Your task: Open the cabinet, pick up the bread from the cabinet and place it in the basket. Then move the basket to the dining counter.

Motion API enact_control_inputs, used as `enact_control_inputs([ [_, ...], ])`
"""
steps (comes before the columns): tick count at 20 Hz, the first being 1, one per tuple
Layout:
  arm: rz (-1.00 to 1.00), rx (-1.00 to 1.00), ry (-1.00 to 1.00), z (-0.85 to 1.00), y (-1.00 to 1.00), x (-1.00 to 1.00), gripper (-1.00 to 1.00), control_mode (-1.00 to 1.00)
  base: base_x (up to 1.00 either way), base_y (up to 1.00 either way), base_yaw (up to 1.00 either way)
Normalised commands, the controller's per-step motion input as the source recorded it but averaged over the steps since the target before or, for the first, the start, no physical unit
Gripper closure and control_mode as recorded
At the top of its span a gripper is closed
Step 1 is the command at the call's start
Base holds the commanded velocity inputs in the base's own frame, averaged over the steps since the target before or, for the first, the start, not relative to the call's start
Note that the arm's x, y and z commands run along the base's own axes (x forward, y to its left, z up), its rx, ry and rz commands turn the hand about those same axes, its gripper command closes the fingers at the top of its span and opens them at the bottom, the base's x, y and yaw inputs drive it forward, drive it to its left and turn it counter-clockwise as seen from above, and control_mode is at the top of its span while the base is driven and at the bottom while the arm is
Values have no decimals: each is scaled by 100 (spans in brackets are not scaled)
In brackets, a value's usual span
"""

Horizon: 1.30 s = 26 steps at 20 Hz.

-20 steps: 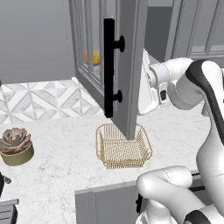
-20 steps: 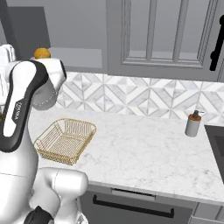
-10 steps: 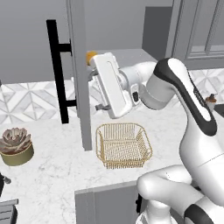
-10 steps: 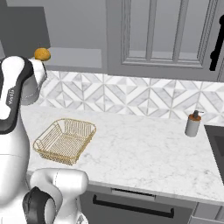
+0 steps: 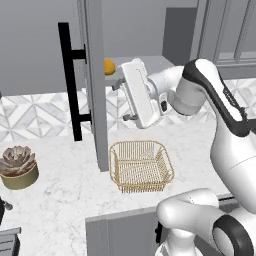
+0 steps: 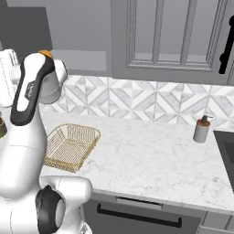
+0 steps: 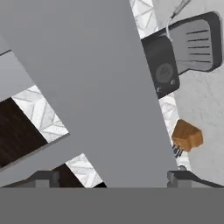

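In the left base view we saw the cabinet (image 5: 95, 85) with its door swung out toward us, nearly edge-on, its black bar handle (image 5: 70, 82) facing left. The arm reached in from the right, its white hand close behind the door's inner face. The bread (image 5: 109, 66) sat on the cabinet shelf, a small orange bun half hidden by the door edge and just beside the top of the hand. The basket (image 5: 142, 165) stood empty on the marble bench (image 5: 60, 200), below the hand and just right of the door's lower edge. A potted succulent (image 5: 18, 166) sat well to the left.

In the right base view the basket (image 6: 71, 146) rested near the bench's front left, and a sliver of the bread (image 6: 45, 53) peeked over the arm's upper link. A soap dispenser (image 6: 201, 129) stood well apart, to the right.

In the hand view the pincer (image 7: 113, 177) showed 2 dark tips set wide apart at the bottom, nothing between them, so we read it as spread and empty. A broad grey panel (the door, we judged) crossed most of the frame, with a dark coffee machine and a small brown block (image 7: 187, 135) past its edge.

We judged the door open enough and the reach for the bread as the step in hand. The risk lay in the tight gap: the hand turning toward the shelf could catch the door and push it, or nudge the bun deeper, since the hand camera faced the door, with the bun out of its frame.
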Motion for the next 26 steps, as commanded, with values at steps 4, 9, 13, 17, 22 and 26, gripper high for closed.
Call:
enact_control_inputs([
  [4, 0, -30, -31, 0, -51, 64, -100, -100, 0, 0, 0],
  [9, 0, -61, -44, -8, -15, 9, -100, -100, 0, 0, 0],
  [13, -1, -65, -64, -41, -23, -2, -100, -100, 0, 0, 0],
  [17, -1, -46, -72, 2, -31, 0, -100, -100, 0, 0, 0],
  [22, 0, -7, -41, 11, -37, 39, -100, -100, 0, 0, 0],
  [26, 2, 0, -42, -51, -25, 18, -100, -100, 0, 0, 0],
])
